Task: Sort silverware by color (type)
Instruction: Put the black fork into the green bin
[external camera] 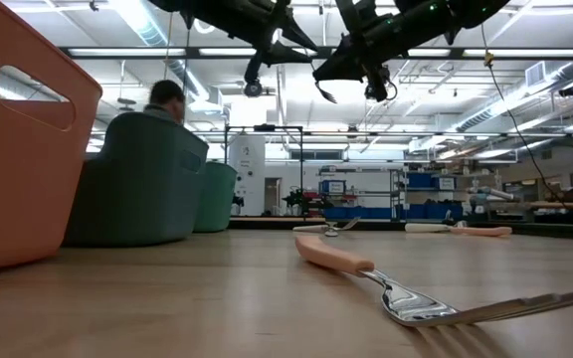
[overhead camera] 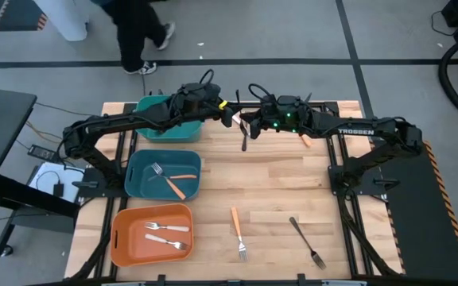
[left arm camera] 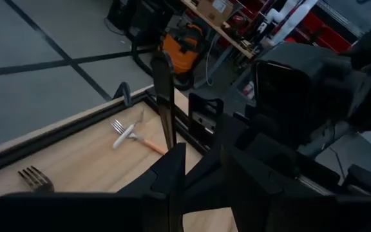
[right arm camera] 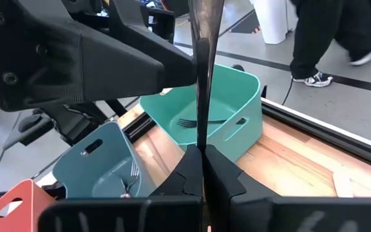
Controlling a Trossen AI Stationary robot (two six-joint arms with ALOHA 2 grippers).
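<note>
Up near the far edge of the pale wooden table (overhead camera: 293,179), both dark arms meet above the boards. The right gripper (overhead camera: 249,127) is clamped on a slim black fork (overhead camera: 245,141), whose length hangs down past the fingers; in the right wrist view the black handle (right arm camera: 201,71) rises straight up out of the closed fingertips. The left gripper (overhead camera: 227,113) sits just beside it, almost nose to nose, and from its own wrist camera its fingers (left arm camera: 172,174) are open with nothing between them (the black fork stands upright just ahead of them).

Behind the left arm sits a light teal plastic bin (overhead camera: 169,127), and the right wrist view shows one black fork (right arm camera: 195,122) lying in it. Nearer the front is a darker teal bin (overhead camera: 137,187) with two orange-handled pieces (overhead camera: 180,183) inside. The orange plastic bin (overhead camera: 122,238) at the front left holds two silver forks with cream handles (overhead camera: 165,235).

Loose on the boards lie an orange-handled fork (overhead camera: 238,233) and, to its right, a dark fork (overhead camera: 306,241). One more orange-handled utensil (overhead camera: 306,141) pokes out beside the right arm at the far edge. A person in dark trousers and sneakers (overhead camera: 143,36) walks past beyond the table.
</note>
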